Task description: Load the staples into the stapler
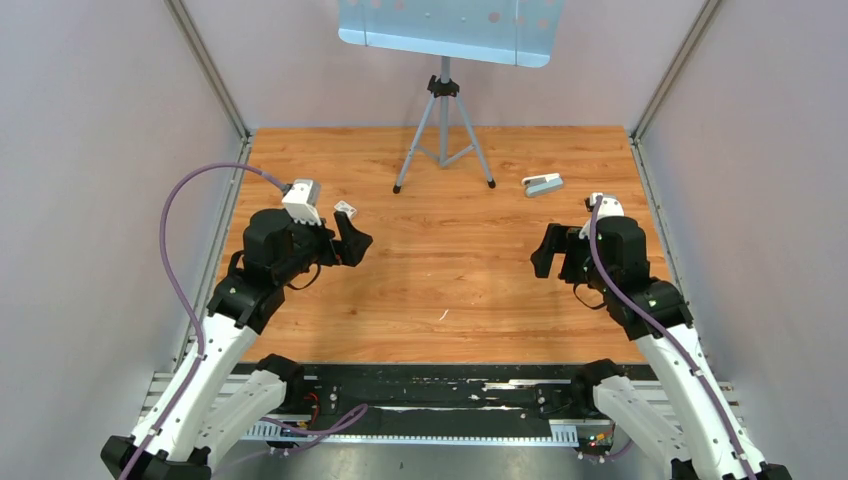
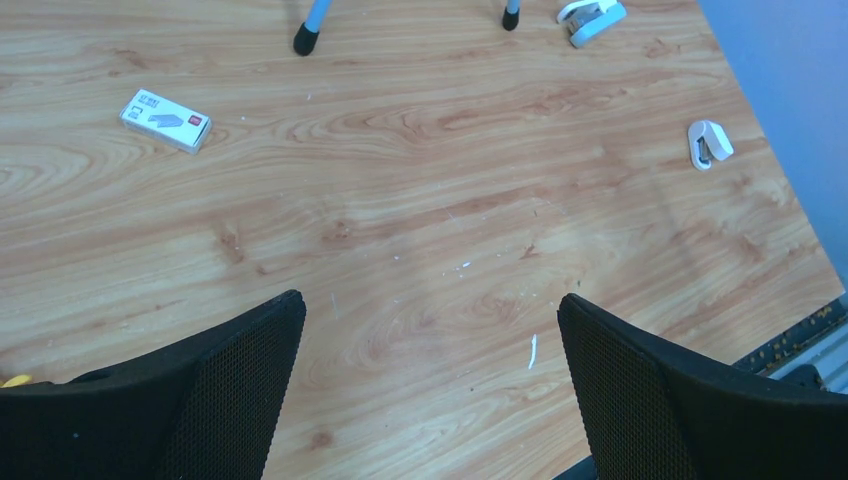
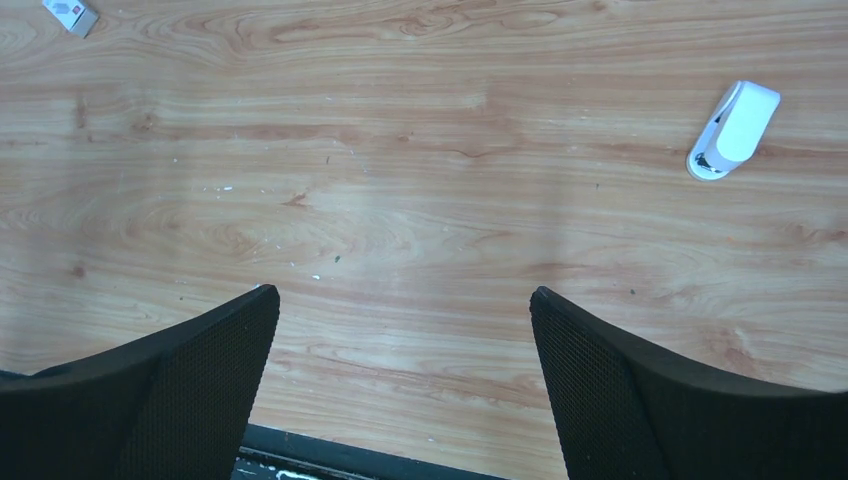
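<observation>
Both arms hover over the wooden table (image 1: 450,290), well apart. The left gripper (image 2: 430,390) has its fingers spread wide with nothing between them, and so does the right gripper (image 3: 400,380). The stapler (image 1: 543,184) lies on the far right part of the table, beside a tripod (image 1: 443,130). A small white carton (image 2: 166,120) lies on the left. The staples cannot be made out.
</observation>
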Available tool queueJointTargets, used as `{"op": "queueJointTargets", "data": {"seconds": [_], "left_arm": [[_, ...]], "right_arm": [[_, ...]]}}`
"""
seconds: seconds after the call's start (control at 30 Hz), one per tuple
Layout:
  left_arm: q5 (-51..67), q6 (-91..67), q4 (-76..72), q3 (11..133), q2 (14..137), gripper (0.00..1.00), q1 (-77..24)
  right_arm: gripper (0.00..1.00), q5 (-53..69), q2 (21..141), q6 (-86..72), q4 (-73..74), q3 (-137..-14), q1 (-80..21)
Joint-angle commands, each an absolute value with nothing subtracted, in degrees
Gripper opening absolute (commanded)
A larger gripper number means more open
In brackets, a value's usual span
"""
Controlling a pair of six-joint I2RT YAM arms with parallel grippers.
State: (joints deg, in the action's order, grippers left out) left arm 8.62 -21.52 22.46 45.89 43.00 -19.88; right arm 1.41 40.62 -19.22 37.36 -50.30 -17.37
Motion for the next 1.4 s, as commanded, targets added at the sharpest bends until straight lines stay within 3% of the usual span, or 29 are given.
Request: {"op": "queueJointTargets", "data": {"seconds": [0.0, 0.27, 0.47, 0.53, 0.63, 0.7, 0.83, 1.07, 1.37], "left_arm": [[11.2, -18.4, 24.0, 47.7, 42.6, 1.00, -19.6], [14.1, -19.5, 25.2, 45.9, 40.3, 1.00, -19.6], [15.4, -21.7, 25.6, 43.0, 39.6, 1.00, -19.6], [16.3, -21.1, 26.4, 42.7, 39.5, 1.00, -19.6], [16.7, -20.6, 27.9, 42.3, 38.8, 1.00, -19.6], [16.7, -21.0, 28.0, 41.1, 37.2, 1.00, -19.6], [16.4, -21.0, 28.0, 40.9, 36.1, 1.00, -19.6], [16.2, -21.0, 28.2, 41.0, 36.4, 1.00, -19.6], [15.9, -20.8, 28.2, 41.2, 37.2, 1.00, -19.6]], "right_arm": [[1.00, -2.9, 41.0, -20.5, 38.5, -51.3, -16.7], [0.98, -19.9, 43.6, -19.6, 36.2, -47.8, -16.7], [0.94, -32.0, 58.4, -16.5, 33.4, -48.5, -15.7], [0.86, -31.9, 64.4, -15.1, 33.5, -50.9, -14.0], [0.64, -30.6, 71.3, -13.1, 31.3, -53.2, -10.6], [0.56, -22.1, 76.2, -12.1, 27.9, -54.3, -5.0], [0.42, -18.7, 80.7, -11.6, 25.5, -56.5, -1.4], [0.40, -9.6, 87.6, -11.4, 24.9, -60.3, 7.2], [0.46, -2.1, 92.2, -11.5, 24.9, -61.7, 11.7]]}}
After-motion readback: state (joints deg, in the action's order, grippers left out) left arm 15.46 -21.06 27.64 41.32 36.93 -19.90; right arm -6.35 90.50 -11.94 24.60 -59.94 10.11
